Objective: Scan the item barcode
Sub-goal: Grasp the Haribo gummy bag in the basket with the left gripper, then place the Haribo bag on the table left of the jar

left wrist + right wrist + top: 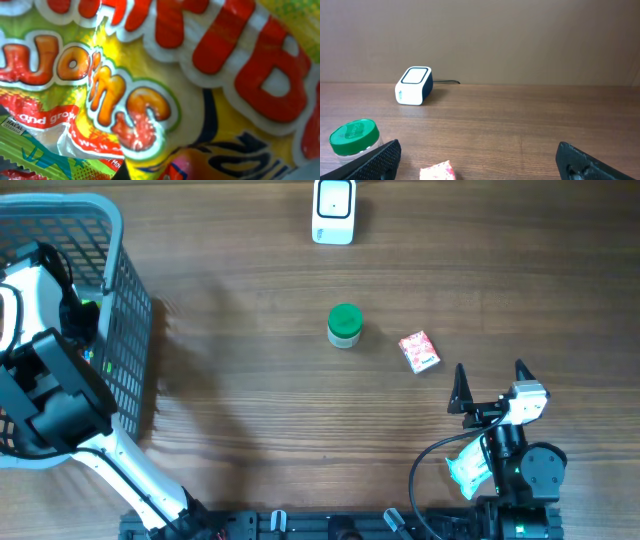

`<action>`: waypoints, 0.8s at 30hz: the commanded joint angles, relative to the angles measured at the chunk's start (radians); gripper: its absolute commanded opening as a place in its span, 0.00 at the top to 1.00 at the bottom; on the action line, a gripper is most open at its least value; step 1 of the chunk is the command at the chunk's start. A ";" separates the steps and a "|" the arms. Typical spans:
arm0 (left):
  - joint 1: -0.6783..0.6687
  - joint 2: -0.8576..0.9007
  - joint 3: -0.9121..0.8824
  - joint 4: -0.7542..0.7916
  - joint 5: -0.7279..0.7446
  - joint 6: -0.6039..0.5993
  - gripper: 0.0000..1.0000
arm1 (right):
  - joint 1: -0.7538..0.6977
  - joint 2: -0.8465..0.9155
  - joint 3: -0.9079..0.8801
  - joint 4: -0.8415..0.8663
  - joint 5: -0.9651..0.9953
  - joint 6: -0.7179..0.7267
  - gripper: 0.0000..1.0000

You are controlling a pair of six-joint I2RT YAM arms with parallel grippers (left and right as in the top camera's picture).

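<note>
You're at the pick step. On the wide table [300, 440], the basket [128, 330] at the left edge holds the item, a yellow candy bag [240, 75] among others. Your left gripper [80, 320] is down inside, jaws pressed together, though you can't tell whether they pinch the bag. Next, I judge, lift clear of the basket wall, then cross open wood to the scanner [333, 210]. Skirt the green-lidded jar [344, 325] and small red packet [419, 351]. The right gripper [490, 375] waits spread wide.
</note>
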 commanded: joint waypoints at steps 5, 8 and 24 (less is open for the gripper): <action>0.005 -0.325 0.056 -0.035 0.220 -0.082 0.96 | 0.001 -0.006 -0.001 0.004 0.010 0.014 0.00; 0.005 -0.570 0.056 -0.029 0.244 -0.101 0.96 | 0.001 -0.006 -0.001 0.003 0.010 0.013 0.00; -0.814 -0.953 -0.428 -0.013 0.325 -0.349 0.96 | 0.001 -0.006 -0.001 0.003 0.010 0.013 0.00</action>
